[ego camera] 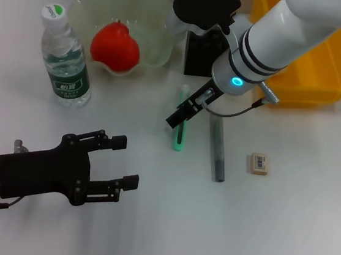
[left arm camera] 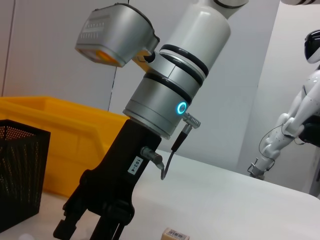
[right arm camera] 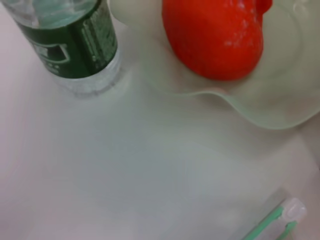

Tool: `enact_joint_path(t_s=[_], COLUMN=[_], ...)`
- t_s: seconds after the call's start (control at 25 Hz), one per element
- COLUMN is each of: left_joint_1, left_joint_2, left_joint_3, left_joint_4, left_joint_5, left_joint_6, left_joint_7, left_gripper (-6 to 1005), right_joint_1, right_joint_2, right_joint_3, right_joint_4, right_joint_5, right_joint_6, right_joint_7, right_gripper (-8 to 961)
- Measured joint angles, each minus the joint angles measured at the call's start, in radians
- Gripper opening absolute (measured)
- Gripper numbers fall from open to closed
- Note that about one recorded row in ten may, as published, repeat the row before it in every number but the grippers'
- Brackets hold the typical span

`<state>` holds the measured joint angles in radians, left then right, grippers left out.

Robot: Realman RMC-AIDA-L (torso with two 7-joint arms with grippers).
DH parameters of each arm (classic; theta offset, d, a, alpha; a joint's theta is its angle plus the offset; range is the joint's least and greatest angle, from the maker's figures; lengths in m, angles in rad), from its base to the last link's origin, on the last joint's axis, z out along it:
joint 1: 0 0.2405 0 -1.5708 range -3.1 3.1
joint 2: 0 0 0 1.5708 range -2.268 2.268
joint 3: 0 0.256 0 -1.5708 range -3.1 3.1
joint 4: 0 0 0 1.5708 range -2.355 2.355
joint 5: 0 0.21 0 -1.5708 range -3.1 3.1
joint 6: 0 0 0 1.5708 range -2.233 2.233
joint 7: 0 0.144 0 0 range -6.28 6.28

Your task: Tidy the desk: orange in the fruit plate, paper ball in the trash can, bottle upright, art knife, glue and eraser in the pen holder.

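Orange [ego camera: 115,47] sits in the plate [ego camera: 154,24]. Bottle [ego camera: 66,57] stands left of the plate; below it, right gripper [ego camera: 181,116] hangs unclenched over the knife [ego camera: 180,125]. Left gripper [ego camera: 120,162] idles, spread.

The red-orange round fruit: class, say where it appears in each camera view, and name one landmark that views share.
Head view: the red-orange round fruit lies in the pale green scalloped bowl, upper left, beside the upright clear bottle.
Left wrist view: not in it.
Right wrist view: upper right, in the bowl.
Shared landmark: the bottle.
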<state>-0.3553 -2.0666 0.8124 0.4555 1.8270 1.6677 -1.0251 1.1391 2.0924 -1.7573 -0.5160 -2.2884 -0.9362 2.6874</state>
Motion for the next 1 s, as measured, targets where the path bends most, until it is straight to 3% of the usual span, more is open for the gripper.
enact_joint_path(t_s=[1.0], left_joint_1=[-0.005], left_joint_2=[0.002], left_joint_3=[-0.001], left_joint_4=[0.001], left_joint_5=[0.000], left_joint_6=[0.003], left_joint_7=[-0.009], left_gripper=[812], right_joint_1=[-0.028], right_joint_2=[0.000], right_joint_3=[-0.022], right_joint_4=[-0.022], right_joint_5=[0.000], right_joint_6=[0.011], right_joint_7=[-0.005], right_gripper=[809])
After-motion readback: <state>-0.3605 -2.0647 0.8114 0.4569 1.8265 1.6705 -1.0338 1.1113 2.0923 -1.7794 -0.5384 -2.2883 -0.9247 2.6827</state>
